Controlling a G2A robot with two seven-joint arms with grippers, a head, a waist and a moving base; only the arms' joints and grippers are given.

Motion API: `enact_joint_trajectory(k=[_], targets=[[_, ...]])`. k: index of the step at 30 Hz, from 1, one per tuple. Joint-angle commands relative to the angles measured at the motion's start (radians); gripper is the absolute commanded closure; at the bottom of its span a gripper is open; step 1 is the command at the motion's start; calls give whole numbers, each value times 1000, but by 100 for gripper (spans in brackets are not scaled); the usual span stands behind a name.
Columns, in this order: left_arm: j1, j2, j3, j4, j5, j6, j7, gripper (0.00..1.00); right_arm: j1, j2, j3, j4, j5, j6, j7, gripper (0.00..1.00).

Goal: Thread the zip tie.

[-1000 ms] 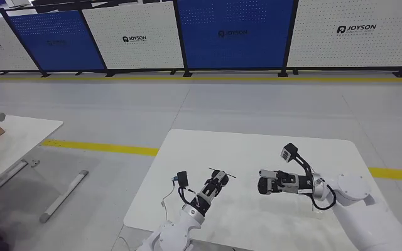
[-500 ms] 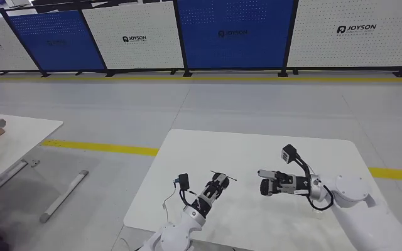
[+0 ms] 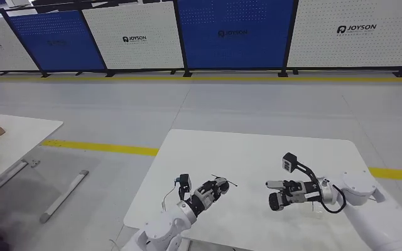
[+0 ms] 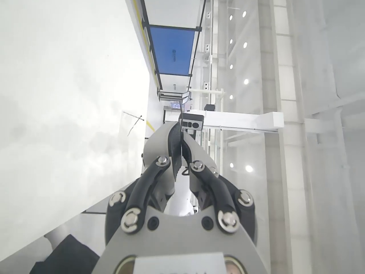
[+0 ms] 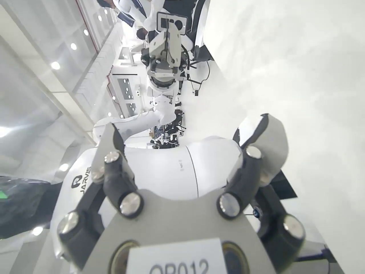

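A thin black zip tie (image 3: pixel 225 181) juts sideways out of my left gripper (image 3: pixel 220 184), which is shut on it well above the white table (image 3: pixel 251 150) near the front left. In the left wrist view the fingers (image 4: pixel 174 141) press together on the tie (image 4: pixel 181 115), which I see edge-on. My right gripper (image 3: pixel 272 193) hovers to the right of it, a clear gap away, open and holding nothing. In the right wrist view its fingers (image 5: pixel 266 135) stand wide apart, and the left gripper (image 5: pixel 167 47) is farther off, facing it.
The white table's front edge (image 3: pixel 188 231) runs close under the left arm. A second white table (image 3: pixel 25 135) stands off to the left, across a strip of grey floor. Blue and white panels (image 3: pixel 235 31) line the back.
My right gripper has drawn back to the right and toward the table's front, away from the left gripper, and turned. The left gripper with the zip tie has dropped slightly toward the front.
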Motion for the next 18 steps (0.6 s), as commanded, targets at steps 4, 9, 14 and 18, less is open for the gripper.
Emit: enact_joint_trajectory(k=[4, 9, 14, 18], targets=[[0, 0, 1, 1, 0, 1, -1, 100, 0, 0, 0, -1, -1, 0, 0, 0], [-9, -4, -7, -22, -52, -34, 16, 100, 0, 0, 0, -1, -1, 0, 0, 0], [30, -3, -60, -152, -112, -118, 29, 100, 0, 0, 0, -1, -1, 0, 0, 0], [90, 2, -107, -279, -136, -160, 10, 100, 0, 0, 0, -1, -1, 0, 0, 0]])
